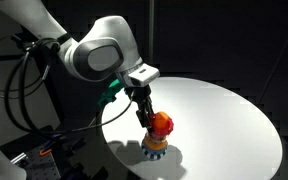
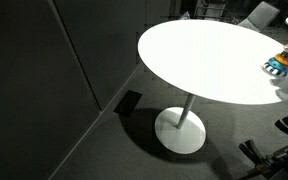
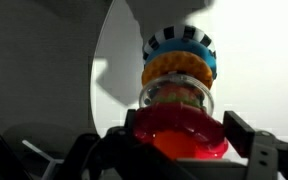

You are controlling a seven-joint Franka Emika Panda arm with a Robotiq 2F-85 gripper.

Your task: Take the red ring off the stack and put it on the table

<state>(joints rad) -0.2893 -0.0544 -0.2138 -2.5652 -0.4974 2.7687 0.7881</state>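
The hand (image 3: 177,133) grips the red ring (image 3: 179,142) by its outer rim, atop the stack (image 3: 179,68). Judged light, rigid, glossy, likely slippery; grip opposite rim sides squarely.

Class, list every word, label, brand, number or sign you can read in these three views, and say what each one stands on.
None can be read.
The stack and the red ring show only colours and a black-and-white striped edge, no letters.
The table is plain white.
The robot arm and gripper show no legible marking; any label there is too small or blurred.
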